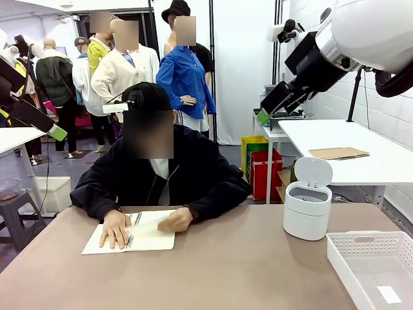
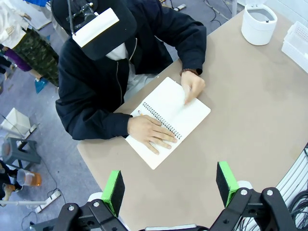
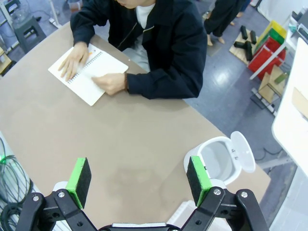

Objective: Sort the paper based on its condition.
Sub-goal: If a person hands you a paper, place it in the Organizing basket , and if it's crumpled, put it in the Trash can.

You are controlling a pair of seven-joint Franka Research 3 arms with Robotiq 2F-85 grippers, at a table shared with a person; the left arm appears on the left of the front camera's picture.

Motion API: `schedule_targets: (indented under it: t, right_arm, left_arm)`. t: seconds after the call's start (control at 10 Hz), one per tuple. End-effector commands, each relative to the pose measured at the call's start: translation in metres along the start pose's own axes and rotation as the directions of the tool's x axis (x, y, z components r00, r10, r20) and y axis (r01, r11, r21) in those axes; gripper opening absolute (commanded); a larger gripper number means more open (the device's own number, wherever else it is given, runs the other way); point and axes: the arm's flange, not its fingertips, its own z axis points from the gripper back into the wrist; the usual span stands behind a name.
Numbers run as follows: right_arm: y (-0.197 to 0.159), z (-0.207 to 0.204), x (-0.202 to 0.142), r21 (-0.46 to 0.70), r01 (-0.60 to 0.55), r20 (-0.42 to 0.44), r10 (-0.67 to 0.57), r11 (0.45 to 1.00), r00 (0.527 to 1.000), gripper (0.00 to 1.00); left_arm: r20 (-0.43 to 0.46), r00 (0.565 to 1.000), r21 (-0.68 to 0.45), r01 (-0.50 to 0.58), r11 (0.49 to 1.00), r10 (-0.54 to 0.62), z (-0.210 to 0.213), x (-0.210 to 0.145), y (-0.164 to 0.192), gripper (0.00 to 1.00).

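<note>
Both claws are up high, well clear of the desk (image 1: 226, 271). The left claw (image 2: 170, 185) and right claw (image 3: 138, 174) have jaws wide apart, nothing in either. The only paper (image 1: 153, 241) I can make out is pages in the spiral notebook (image 2: 192, 113), far left, under the person's hands (image 1: 116, 227). Best to hold off until a loose sheet or ball sits clear of the fingers, then judge flat vs crumpled for the basket (image 1: 343, 270) or bin (image 1: 308, 210) on the right. The hand hides the page edge and the basket is cut off by the frame. Which container takes which is unclear.
</note>
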Motion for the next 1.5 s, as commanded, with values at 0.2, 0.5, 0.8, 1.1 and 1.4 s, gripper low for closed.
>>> schedule_targets:
  t: [0.2,0.5,0.8,1.1,1.4]
  right_arm:
    - [-0.0003,-0.0018,0.0000,0.003,0.001,-0.002,-0.001,1.000,1.000,1.00]
    - [-0.0003,-0.0018,0.0000,0.003,0.001,-0.002,-0.001,1.000,1.000,1.00]
    - [-0.0003,-0.0018,0.0000,0.003,0.001,-0.002,-0.001,1.000,1.000,1.00]
    - [-0.0003,-0.0018,0.0000,0.003,0.001,-0.002,-0.001,1.000,1.000,1.00]
    - [-0.0003,-0.0018,0.0000,0.003,0.001,-0.002,-0.001,1.000,1.000,1.00]
  left_arm:
    - [0.000,1.000,-0.006,-0.004,1.000,0.004,0.0006,0.0004,0.0013,1.00]
    - [0.000,1.000,-0.006,-0.004,1.000,0.004,0.0006,0.0004,0.0013,1.00]
    - [0.000,1.000,-0.006,-0.004,1.000,0.004,0.0006,0.0004,0.0013,1.00]
    - [0.000,1.000,-0.006,-0.004,1.000,0.004,0.0006,0.0004,0.0013,1.00]
    - [0.000,1.000,-0.006,-0.004,1.000,0.004,0.0006,0.0004,0.0013,1.00]
